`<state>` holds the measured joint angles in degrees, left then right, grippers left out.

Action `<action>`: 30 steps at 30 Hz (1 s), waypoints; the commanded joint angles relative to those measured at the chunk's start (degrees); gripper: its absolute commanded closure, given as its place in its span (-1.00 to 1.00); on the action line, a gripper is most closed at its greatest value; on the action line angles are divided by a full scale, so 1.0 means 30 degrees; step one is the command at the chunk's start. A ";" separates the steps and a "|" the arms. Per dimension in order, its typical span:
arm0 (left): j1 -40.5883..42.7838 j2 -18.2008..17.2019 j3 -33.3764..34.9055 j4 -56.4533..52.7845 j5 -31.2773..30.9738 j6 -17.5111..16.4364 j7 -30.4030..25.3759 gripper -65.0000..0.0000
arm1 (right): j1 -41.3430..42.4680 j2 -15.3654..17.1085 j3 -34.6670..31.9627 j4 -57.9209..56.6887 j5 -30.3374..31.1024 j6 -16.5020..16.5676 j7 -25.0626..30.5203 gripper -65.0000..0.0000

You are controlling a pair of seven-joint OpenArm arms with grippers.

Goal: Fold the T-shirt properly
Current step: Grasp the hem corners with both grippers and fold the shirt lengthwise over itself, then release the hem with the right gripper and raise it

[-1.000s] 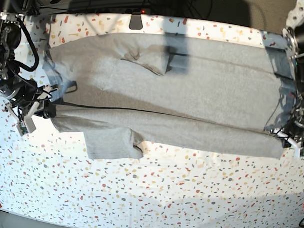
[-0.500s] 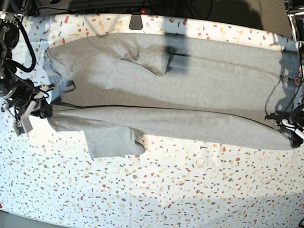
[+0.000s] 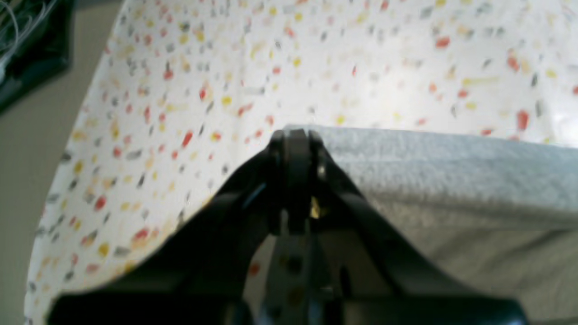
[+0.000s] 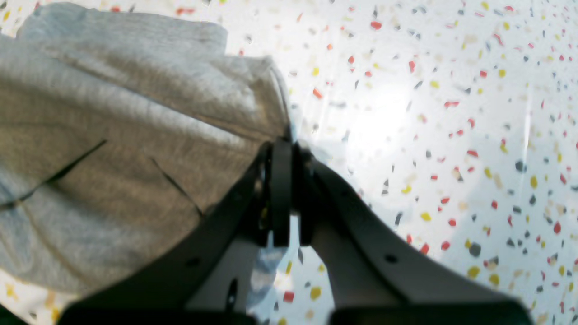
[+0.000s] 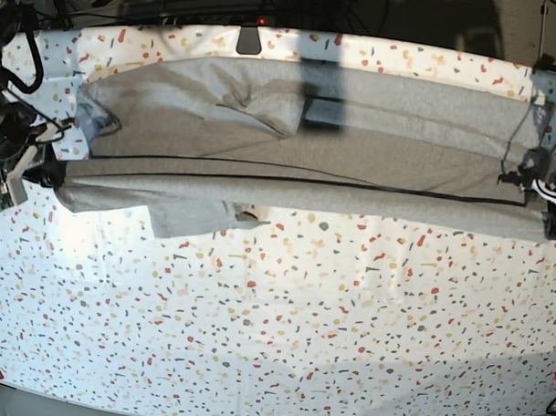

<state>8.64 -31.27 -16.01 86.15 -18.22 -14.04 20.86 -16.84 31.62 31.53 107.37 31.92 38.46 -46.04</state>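
The T-shirt [image 5: 353, 147], the only one I see, stretches across the far half of the speckled surface [image 5: 283, 336]. I have two pincers: left pincer [image 3: 295, 140] clamped on its corner, right pincer [image 4: 282, 153] clamped on its bunched edge. Only the wrist views show the closed jaws.

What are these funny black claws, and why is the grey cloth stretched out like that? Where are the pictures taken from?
The claws are the robot's two grippers, like hands. One picture looks down on the whole speckled table. The other two come from small cameras on the robot's wrists, so each gripper looks huge and close. The grey cloth is a T-shirt. The left gripper is pinched shut on one end of it, on the right of the big picture. The right gripper is pinched shut on the other end, on the left. Together they hold one edge of the T-shirt stretched between them, as you might when folding.
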 commanded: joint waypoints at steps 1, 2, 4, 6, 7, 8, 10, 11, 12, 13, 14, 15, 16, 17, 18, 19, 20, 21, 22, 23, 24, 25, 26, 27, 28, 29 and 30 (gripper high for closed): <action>0.0036 -0.0423 -0.0168 0.0299 -0.0095 0.0124 -0.0466 1.00 | -0.0182 0.0393 0.0240 0.0299 0.0138 0.0044 0.0510 1.00; 0.0277 -0.0415 -0.0168 0.0291 -0.0087 0.0124 -0.0466 1.00 | -0.0466 0.0321 0.0240 0.0299 0.0102 0.0044 0.0772 1.00; 0.0678 -0.0415 -0.0168 0.0284 -0.0044 0.0117 -0.0539 1.00 | -0.0882 -0.0029 0.0240 0.0299 -0.0102 0.0044 0.1304 1.00; 0.1013 -0.0342 -0.0168 0.0277 0.0233 0.0124 -0.0525 1.00 | -0.1100 -0.0576 0.0240 0.0299 -0.0146 0.0044 0.1311 1.00; 0.1115 -0.0313 -0.0168 0.0277 0.0306 0.0131 -0.0525 1.00 | -0.1115 -0.0903 0.0233 0.0291 -0.0262 0.0044 0.1297 1.00; 0.1231 -0.0328 -0.0168 0.0277 0.0430 0.0131 -0.0539 1.00 | -0.1107 -0.1282 0.0233 0.0291 -0.0605 0.0044 0.1304 1.00; 0.1253 -0.0328 -0.0168 0.0248 0.0437 0.0124 -0.0423 1.00 | -0.1107 -0.1960 0.0233 0.0291 -0.1231 0.0044 0.1333 1.00; 0.1246 -0.0328 -0.0168 0.0233 0.0437 0.0124 -0.0299 1.00 | -0.1107 -0.2280 0.0233 0.0291 -0.1508 0.0044 0.1333 1.00; 0.1246 -0.0328 -0.0168 0.0226 0.0488 0.0124 -0.0240 1.00 | -0.1107 -0.2579 0.0233 0.0291 -0.1741 0.0036 0.1311 1.00; 0.1253 -0.0328 -0.0168 0.0226 0.0641 0.0124 -0.0226 1.00 | -0.1107 -0.2841 0.0233 0.0291 -0.2025 0.0044 0.1217 1.00; 0.1268 -0.0328 -0.0168 0.0226 0.0845 0.0124 -0.0211 1.00 | -0.1100 -0.3089 0.0233 0.0291 -0.2331 0.0044 0.1144 1.00; 0.1304 -0.0328 -0.0168 0.0226 0.1100 0.0124 -0.0226 1.00 | -0.1107 -0.3293 0.0233 0.0291 -0.2637 0.0044 0.1151 0.97; 0.1311 -0.0328 -0.0168 0.0226 0.1239 0.0124 -0.0087 1.00 | -0.1107 -0.3410 0.0233 0.0291 -0.2812 0.0044 0.1144 0.79; 0.1304 -0.0335 -0.0168 0.0226 0.1282 0.0124 0.0270 1.00 | -0.1107 -0.3446 0.0219 0.0291 -0.2805 0.0044 0.1137 0.61; 0.1297 -0.0335 -0.0168 0.0226 0.1282 0.0124 0.0612 1.00 | -0.1107 -0.3446 0.0219 0.0291 -0.2798 0.0044 0.1158 0.44; 0.1304 -0.0335 -0.0168 0.0226 0.1275 0.0131 0.0903 1.00 | -0.1078 -0.3424 0.0219 0.0291 -0.2798 0.0044 0.1180 0.30; 0.1304 -0.0335 -0.0168 0.0226 0.1282 0.0131 0.1282 0.82 | -0.1049 -0.3366 0.0219 0.0291 -0.2783 0.0036 0.1202 0.20; 0.1304 -0.0335 -0.0168 0.0226 0.1282 0.0131 0.1537 0.61 | -0.1049 -0.3293 0.0219 0.0291 -0.2739 0.0036 0.1253 0.13; 0.1297 -0.0335 -0.0168 0.0226 0.1275 0.0146 0.1698 0.42 | -0.0998 -0.3213 0.0219 0.0291 -0.2579 0.0036 0.1348 0.09; 0.1297 -0.0342 -0.0168 0.0226 0.1275 0.0204 0.1756 0.26 | -0.0947 -0.3155 0.0219 0.0291 -0.2484 0.0044 0.1421 0.09; 0.1297 -0.0335 -0.0168 0.0226 0.1275 0.0437 0.1749 0.15 | -0.0889 -0.3104 0.0219 0.0291 -0.2412 0.0044 0.1530 0.09; 0.1297 -0.0335 -0.0168 0.0226 0.1282 0.0867 0.1741 0.09 | -0.0772 -0.3053 0.0219 0.0291 -0.2419 0.0036 0.1632 0.09; 0.1290 -0.0342 -0.0168 0.0226 0.1282 0.1311 0.1712 0.07 | -0.0612 -0.2994 0.0219 0.0291 -0.2426 0.0036 0.1647 0.09; 0.1290 -0.0342 -0.0168 0.0226 0.1275 0.1741 0.1559 0.07 | -0.0372 -0.2958 0.0219 0.0291 -0.2419 0.0036 0.1727 0.09; 0.1290 -0.0335 -0.0168 0.0226 0.1260 0.2004 0.1384 0.07 | -0.0051 -0.2965 0.0219 0.0291 -0.2390 0.0036 0.1792 0.09; 0.1290 -0.0328 -0.0168 0.0233 0.1173 0.2018 0.1195 0.07 | 0.0299 -0.2965 0.0204 0.0284 -0.2025 0.0036 0.1756 0.09; 0.1290 -0.0328 -0.0168 0.0233 0.0940 0.2018 0.1020 0.07 | 0.0656 -0.2958 0.0146 0.0277 -0.1464 0.0036 0.1727 0.09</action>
<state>13.02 -30.96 -16.03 86.11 -15.33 -8.12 25.50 -15.29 21.76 31.75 107.35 26.83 38.46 -42.30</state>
